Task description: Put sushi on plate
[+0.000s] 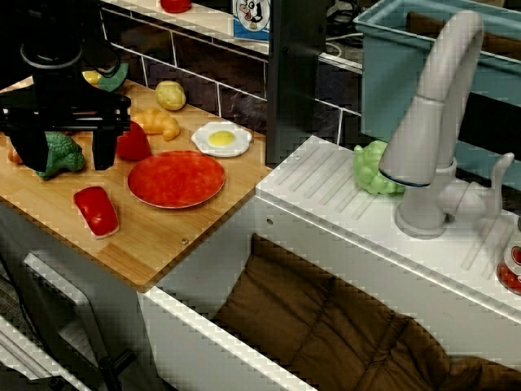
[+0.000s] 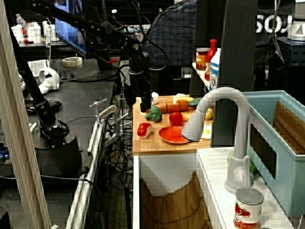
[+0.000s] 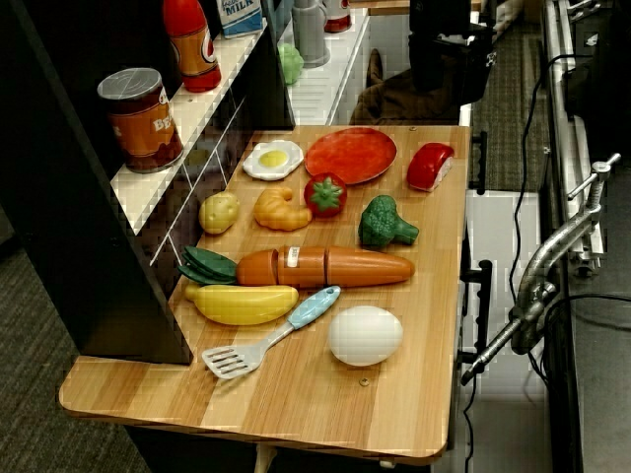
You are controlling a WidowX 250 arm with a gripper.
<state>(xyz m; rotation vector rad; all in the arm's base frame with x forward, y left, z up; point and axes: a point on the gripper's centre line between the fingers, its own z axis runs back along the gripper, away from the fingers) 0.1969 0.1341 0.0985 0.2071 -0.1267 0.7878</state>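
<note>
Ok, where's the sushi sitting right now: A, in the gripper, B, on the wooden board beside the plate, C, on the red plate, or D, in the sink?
B: the sushi lies on the wooden board just beside the plate, apart from it, and the gripper holds nothing.

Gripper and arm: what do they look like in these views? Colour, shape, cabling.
The gripper is all black: two flat, squarish fingers hanging from a wide crossbar, under a cylindrical wrist ringed by a dark band. The arm is slim and black, with black cables looping alongside it. No markings legible.
</note>
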